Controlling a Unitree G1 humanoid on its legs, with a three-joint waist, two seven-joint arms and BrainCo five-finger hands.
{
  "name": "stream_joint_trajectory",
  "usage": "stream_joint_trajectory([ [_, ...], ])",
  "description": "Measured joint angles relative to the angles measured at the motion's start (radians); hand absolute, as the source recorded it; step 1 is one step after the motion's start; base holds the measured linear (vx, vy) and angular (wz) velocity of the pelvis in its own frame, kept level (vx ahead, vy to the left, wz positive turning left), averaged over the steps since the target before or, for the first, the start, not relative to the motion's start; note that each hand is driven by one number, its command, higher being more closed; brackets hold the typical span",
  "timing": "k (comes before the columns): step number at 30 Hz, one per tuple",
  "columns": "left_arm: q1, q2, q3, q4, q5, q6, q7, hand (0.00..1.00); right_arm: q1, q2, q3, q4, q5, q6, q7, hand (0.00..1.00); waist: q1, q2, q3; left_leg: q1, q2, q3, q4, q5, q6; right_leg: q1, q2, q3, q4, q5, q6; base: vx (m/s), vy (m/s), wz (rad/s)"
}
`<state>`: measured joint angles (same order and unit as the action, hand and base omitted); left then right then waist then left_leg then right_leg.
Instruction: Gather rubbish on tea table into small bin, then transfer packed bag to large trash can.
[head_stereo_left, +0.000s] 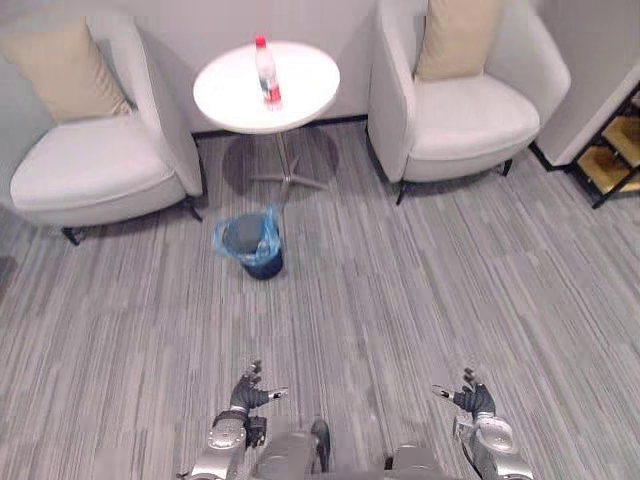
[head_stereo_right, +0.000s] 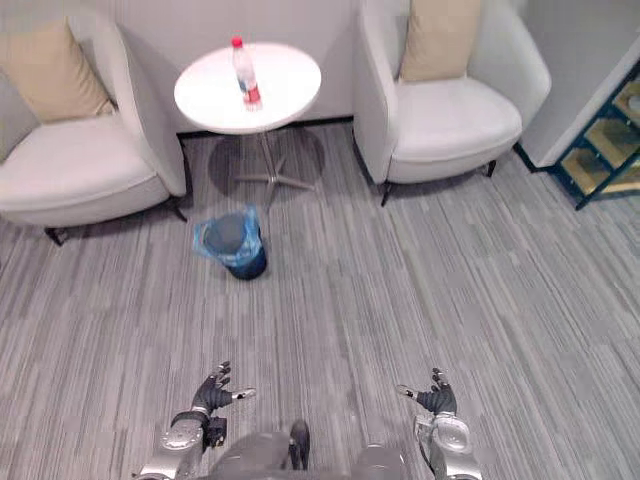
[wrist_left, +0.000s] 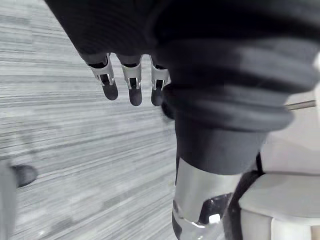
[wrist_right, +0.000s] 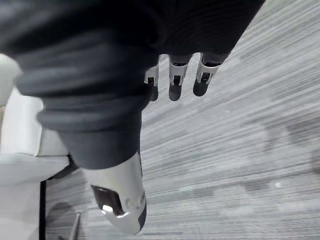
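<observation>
You've got a small dark blue-bagged bin (head_stereo_left: 265, 264) on the grey carpet (head_stereo_left: 420, 290), contents unreadable. Clear red-capped plastic bottle (head_stereo_left: 266, 72) upright on round white worktop (head_stereo_left: 305, 88). Left hand (head_stereo_left: 245, 393) and right hand (head_stereo_left: 472, 399) spread, empty.

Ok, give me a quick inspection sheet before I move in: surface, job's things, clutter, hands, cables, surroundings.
Surface: round white tea table on a single stem; grey striped carpet in front of it.
Job's things: bottle with a red cap stands upright on the tea table; small bin, lined with a blue bag, stands on the carpet in front of the table, apart from its base.
Clutter: nothing seen beyond the bottle.
Hands: left hand and right hand low over the carpet, both open, holding nothing.
Cables: nothing seen.
Surroundings: left armchair and right armchair, white, each with a beige cushion; shelf at far right.
</observation>
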<state>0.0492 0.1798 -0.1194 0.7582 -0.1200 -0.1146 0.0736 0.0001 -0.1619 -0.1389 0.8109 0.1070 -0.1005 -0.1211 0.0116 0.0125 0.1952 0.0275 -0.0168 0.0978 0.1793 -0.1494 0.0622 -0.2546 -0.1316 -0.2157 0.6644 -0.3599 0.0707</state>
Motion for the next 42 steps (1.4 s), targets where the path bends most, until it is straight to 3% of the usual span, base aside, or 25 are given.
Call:
stream_joint_trajectory([
  [2, -0.001, -0.001, 0.004, 0.000, -0.004, -0.001, 0.001, 0.00, -0.006, -0.006, 0.000, 0.001, 0.000, 0.000, 0.004, 0.00, 0.000, 0.015, 0.008, 0.060, 0.038, 0.000, -0.033, -0.014, -0.024, -0.049, 0.040, -0.001, -0.166, 0.061, -0.017, 0.45, -0.096, -0.04],
  [5, 0.016, 0.003, 0.004, 0.019, -0.004, -0.003, 0.003, 0.00, 0.022, -0.003, 0.000, 0.000, 0.000, 0.001, 0.012, 0.00, -0.002, -0.020, -0.006, 0.138, 0.043, -0.015, -0.053, -0.063, -0.100, -0.061, 0.059, 0.055, -0.496, 0.343, -0.019, 0.47, -0.181, 0.25],
  [6, 0.021, -0.009, 0.005, 0.036, -0.003, -0.003, 0.003, 0.00, 0.039, -0.007, -0.001, 0.000, 0.000, 0.001, 0.012, 0.00, -0.009, -0.020, -0.014, 0.167, 0.053, -0.043, -0.051, -0.099, -0.124, -0.063, 0.059, 0.078, -0.453, 0.471, -0.075, 0.51, -0.260, 0.41],
  [7, 0.030, -0.031, 0.007, 0.056, -0.003, -0.003, 0.002, 0.00, 0.037, -0.013, -0.001, -0.001, 0.000, 0.003, 0.012, 0.00, -0.024, 0.016, -0.027, 0.159, 0.090, -0.063, -0.013, -0.108, -0.134, -0.067, 0.079, 0.048, -0.405, 0.410, -0.083, 0.50, -0.263, 0.43],
  [9, 0.032, -0.046, 0.012, 0.061, -0.003, -0.002, 0.002, 0.00, 0.034, -0.009, -0.001, -0.003, 0.000, 0.001, 0.015, 0.00, -0.028, 0.031, -0.028, 0.084, 0.118, -0.078, 0.166, -0.110, -0.138, -0.049, 0.097, 0.022, -0.390, 0.366, -0.109, 0.44, -0.258, 0.27],
  [10, 0.030, -0.061, 0.020, 0.061, -0.003, -0.002, 0.001, 0.00, 0.038, -0.008, 0.002, -0.005, 0.001, 0.001, 0.014, 0.00, -0.026, 0.045, -0.024, 0.005, 0.146, -0.091, 0.354, -0.083, -0.176, 0.005, 0.120, 0.002, -0.414, 0.342, -0.121, 0.43, -0.268, 0.31],
  [12, 0.039, -0.076, 0.032, 0.057, -0.004, -0.002, -0.004, 0.00, 0.064, 0.000, 0.021, -0.022, 0.006, 0.000, 0.012, 0.00, -0.020, 0.052, -0.016, -0.087, 0.199, -0.107, 0.661, -0.027, -0.199, 0.122, 0.153, -0.018, -0.465, 0.312, -0.148, 0.41, -0.205, 0.24],
  [13, 0.047, -0.080, 0.043, 0.057, -0.004, -0.002, -0.006, 0.00, 0.074, 0.004, 0.041, -0.040, 0.013, -0.001, 0.011, 0.00, -0.009, 0.046, -0.009, -0.138, 0.227, -0.077, 0.806, -0.041, -0.181, 0.203, 0.168, -0.020, -0.496, 0.288, -0.162, 0.38, -0.160, 0.02],
  [15, 0.050, -0.080, 0.045, 0.052, -0.004, -0.002, -0.006, 0.00, 0.079, 0.016, 0.038, -0.054, 0.021, -0.008, 0.010, 0.00, 0.006, 0.031, -0.007, -0.206, 0.238, -0.040, 0.870, -0.056, -0.158, 0.271, 0.171, -0.012, -0.535, 0.270, -0.164, 0.31, -0.115, -0.06],
  [18, 0.051, -0.082, 0.048, 0.047, -0.006, -0.001, -0.005, 0.00, 0.067, 0.016, 0.029, -0.052, 0.030, -0.006, 0.009, 0.00, 0.018, 0.034, -0.005, -0.341, 0.213, 0.018, 0.699, -0.082, -0.118, 0.328, 0.160, 0.003, -0.582, 0.255, -0.147, 0.32, 0.005, -0.12],
  [20, 0.045, -0.087, 0.048, 0.036, -0.006, 0.000, -0.005, 0.00, 0.075, 0.017, 0.009, -0.049, 0.033, -0.002, 0.009, 0.00, 0.031, 0.030, -0.001, -0.346, 0.139, 0.044, 0.312, -0.053, -0.132, 0.362, 0.117, 0.002, -0.592, 0.235, -0.102, 0.38, 0.125, 0.02],
  [21, 0.046, -0.091, 0.048, 0.031, -0.006, 0.000, -0.005, 0.00, 0.076, 0.016, 0.001, -0.049, 0.033, -0.002, 0.009, 0.00, 0.031, 0.032, -0.001, -0.341, 0.121, 0.043, 0.210, -0.022, -0.134, 0.373, 0.110, -0.001, -0.600, 0.228, -0.093, 0.47, 0.215, 0.09],
  [22, 0.049, -0.097, 0.048, 0.024, -0.006, 0.000, -0.005, 0.00, 0.075, 0.012, -0.010, -0.046, 0.039, -0.001, 0.007, 0.00, 0.035, 0.047, -0.005, -0.323, 0.104, 0.040, 0.036, 0.098, -0.121, 0.402, 0.109, 0.003, -0.607, 0.201, -0.064, 0.41, 0.206, 0.03],
  [23, 0.050, -0.097, 0.048, 0.024, -0.006, 0.000, -0.005, 0.00, 0.074, 0.012, -0.009, -0.044, 0.039, -0.001, 0.007, 0.00, 0.036, 0.048, -0.005, -0.316, 0.104, 0.040, 0.032, 0.134, -0.116, 0.409, 0.109, 0.004, -0.608, 0.194, -0.056, 0.50, 0.247, -0.04],
  [24, 0.051, -0.088, 0.048, 0.025, -0.005, 0.001, -0.004, 0.00, 0.072, 0.023, -0.004, -0.038, 0.039, 0.000, 0.007, 0.00, 0.041, 0.033, -0.008, -0.300, 0.079, 0.047, 0.040, 0.177, -0.052, 0.432, 0.088, 0.013, -0.611, 0.168, -0.029, 0.36, 0.139, 0.02],
  [26, 0.031, -0.081, 0.044, 0.024, -0.005, 0.001, -0.005, 0.00, 0.073, 0.031, 0.000, -0.038, 0.038, 0.001, 0.009, 0.00, 0.056, -0.017, -0.012, -0.326, 0.030, 0.058, 0.107, 0.100, -0.030, 0.439, 0.031, 0.025, -0.597, 0.135, -0.003, 0.45, 0.158, 0.11],
  [29, 0.028, -0.082, 0.039, 0.024, -0.005, 0.002, -0.005, 0.00, 0.057, 0.027, -0.001, -0.038, 0.023, 0.001, 0.013, 0.00, 0.060, -0.014, -0.015, -0.300, 0.005, 0.071, 0.154, 0.009, -0.008, 0.393, -0.009, 0.070, -0.421, 0.118, 0.026, 0.44, 0.200, -0.03],
  [30, 0.034, -0.073, 0.038, 0.024, -0.005, 0.002, -0.005, 0.00, 0.053, 0.030, 0.002, -0.038, 0.009, 0.001, 0.015, 0.00, 0.059, -0.013, -0.016, -0.256, -0.007, 0.073, 0.135, -0.014, -0.002, 0.333, -0.029, 0.107, -0.247, 0.120, 0.040, 0.42, 0.191, 0.03],
  [31, 0.039, -0.058, 0.029, 0.024, -0.005, 0.003, -0.005, 0.00, 0.057, 0.034, 0.003, -0.033, 0.001, 0.000, 0.017, 0.00, 0.055, -0.015, -0.016, -0.197, -0.027, 0.065, 0.109, -0.034, 0.005, 0.261, -0.059, 0.115, -0.035, 0.147, 0.106, 0.43, 0.170, 0.10],
  [32, 0.040, -0.052, 0.019, 0.024, -0.005, 0.003, -0.005, 0.00, 0.059, 0.034, 0.003, -0.025, 0.000, 0.000, 0.017, 0.00, 0.055, -0.016, -0.017, -0.172, -0.034, 0.057, 0.102, -0.045, 0.009, 0.233, -0.066, 0.115, 0.041, 0.138, 0.121, 0.44, 0.115, 0.29],
  [35, 0.039, -0.026, 0.002, 0.024, -0.005, 0.003, -0.004, 0.00, 0.068, 0.034, 0.006, 0.003, -0.002, 0.002, 0.018, 0.00, 0.046, -0.013, -0.016, -0.052, -0.039, 0.020, 0.072, -0.074, 0.025, 0.120, -0.058, 0.070, 0.221, 0.065, 0.046, 0.53, 0.042, 0.45],
  [36, 0.039, -0.023, 0.002, 0.025, -0.005, 0.003, -0.004, 0.00, 0.067, 0.028, 0.024, 0.009, -0.003, 0.002, 0.019, 0.00, 0.024, -0.008, -0.014, -0.017, -0.033, -0.013, 0.050, -0.074, 0.025, 0.074, -0.042, 0.031, 0.178, 0.043, 0.012, 0.42, -0.056, 0.60],
  [39, 0.029, -0.022, 0.005, 0.027, -0.005, 0.003, -0.004, 0.00, 0.065, 0.021, 0.031, 0.008, -0.003, 0.001, 0.020, 0.00, 0.000, 0.007, -0.005, 0.043, 0.001, -0.051, 0.036, -0.074, 0.024, -0.021, 0.025, 0.055, -0.019, 0.044, -0.004, 0.36, -0.101, 0.50],
  [40, 0.022, -0.030, 0.005, 0.027, -0.005, 0.003, -0.004, 0.00, 0.069, 0.016, 0.031, 0.008, -0.001, 0.001, 0.020, 0.00, -0.002, 0.013, -0.003, 0.069, 0.021, -0.074, 0.036, -0.081, 0.010, -0.038, 0.063, 0.106, -0.161, 0.085, 0.000, 0.49, -0.216, 0.72],
  [42, 0.020, -0.030, 0.003, 0.029, -0.005, 0.001, -0.005, 0.00, 0.096, 0.016, 0.030, 0.007, 0.000, 0.001, 0.019, 0.00, -0.005, -0.011, -0.009, 0.097, 0.021, -0.110, 0.042, -0.114, -0.052, -0.024, 0.079, 0.175, -0.341, 0.311, -0.006, 0.42, -0.209, 0.76],
])
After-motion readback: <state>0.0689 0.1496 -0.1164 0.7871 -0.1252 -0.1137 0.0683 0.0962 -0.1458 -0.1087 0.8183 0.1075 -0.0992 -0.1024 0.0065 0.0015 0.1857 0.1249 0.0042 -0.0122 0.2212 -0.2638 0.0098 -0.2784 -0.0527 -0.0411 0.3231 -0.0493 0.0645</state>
